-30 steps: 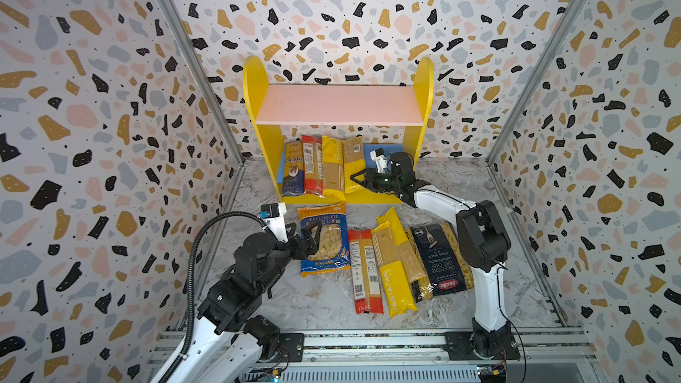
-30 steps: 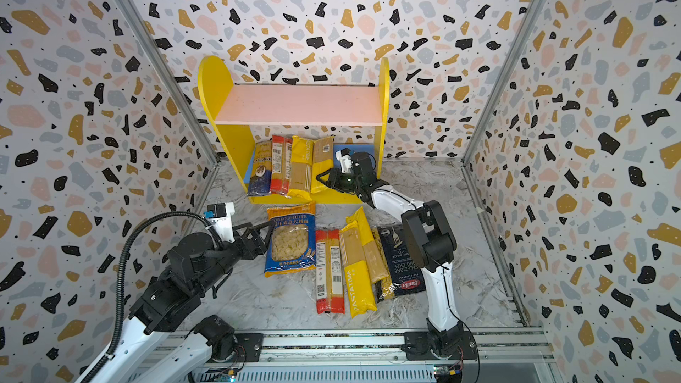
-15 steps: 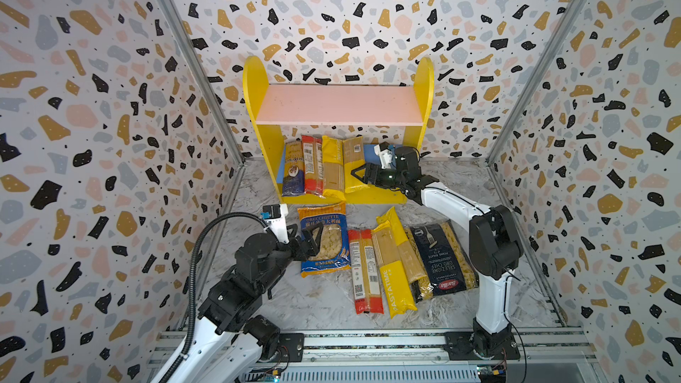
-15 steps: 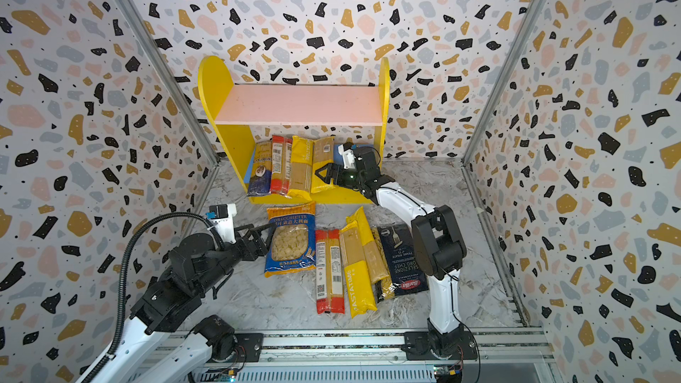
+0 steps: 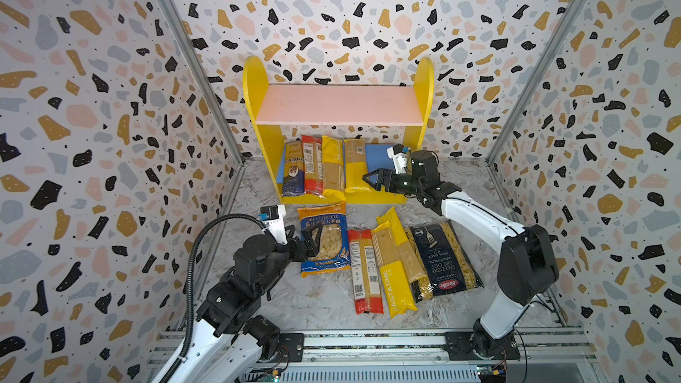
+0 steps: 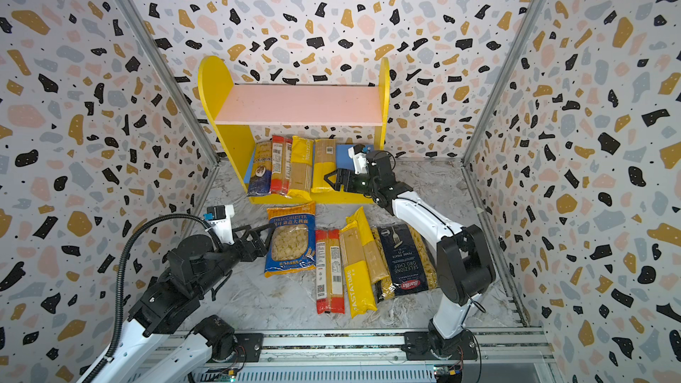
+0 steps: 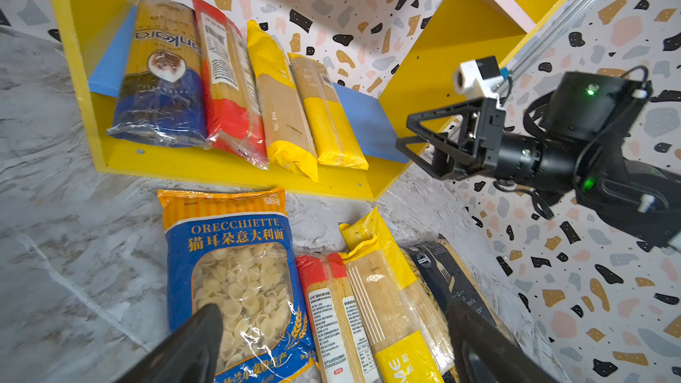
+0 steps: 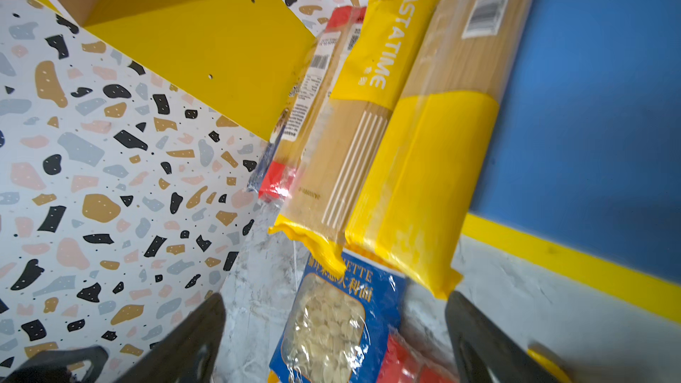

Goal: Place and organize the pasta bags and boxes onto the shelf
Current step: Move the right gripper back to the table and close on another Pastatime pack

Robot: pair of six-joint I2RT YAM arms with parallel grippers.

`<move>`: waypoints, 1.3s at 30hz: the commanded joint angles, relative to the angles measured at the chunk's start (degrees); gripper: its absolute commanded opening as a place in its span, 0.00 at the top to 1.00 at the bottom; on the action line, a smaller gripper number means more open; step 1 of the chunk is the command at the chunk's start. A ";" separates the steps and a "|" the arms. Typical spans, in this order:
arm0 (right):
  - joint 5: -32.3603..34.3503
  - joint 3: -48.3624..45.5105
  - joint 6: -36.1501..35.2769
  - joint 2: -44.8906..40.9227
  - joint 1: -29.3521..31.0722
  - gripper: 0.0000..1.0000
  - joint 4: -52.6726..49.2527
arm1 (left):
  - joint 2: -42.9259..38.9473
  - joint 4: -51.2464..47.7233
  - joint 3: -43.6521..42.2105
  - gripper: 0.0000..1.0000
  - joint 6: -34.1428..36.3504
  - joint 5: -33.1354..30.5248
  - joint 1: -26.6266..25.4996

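The left claw [image 5: 315,239] is shown released, with its jaws spread wide and nothing grasped, at the left edge of the Orecchiette bag [image 5: 326,252]. This bag is laid flat on the worktop [image 5: 313,303], just in front of the shelf [image 5: 258,105].

On the blue lower board [image 5: 377,154] of the shelf, four long packs are lined up side by side:
- a dark blue and gold pack [image 5: 293,171]
- a red pack [image 5: 312,165]
- a yellow pack [image 5: 332,167]
- a second yellow pack [image 5: 354,167]

Their lower ends are seen overhanging the yellow front rail.

To the right of the Orecchiette bag, a red spaghetti pack [image 5: 365,274] is laid flat on the worktop. It is followed by a yellow PASTATIME pack [image 5: 396,285] and a slimmer yellow pack [image 5: 405,248], which overlap. The navy Barilla bag [image 5: 444,259] is placed furthest right, partly covered by the slimmer yellow pack.

The right claw [image 5: 368,180] is shown released, with nothing grasped. It is held in front of the lower board, near the second yellow pack but apart from it
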 commanded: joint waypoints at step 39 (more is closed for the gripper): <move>53.58 -32.72 19.03 -16.61 46.96 0.07 -36.77 | -20.27 -19.63 -8.66 0.00 -12.54 1.89 0.38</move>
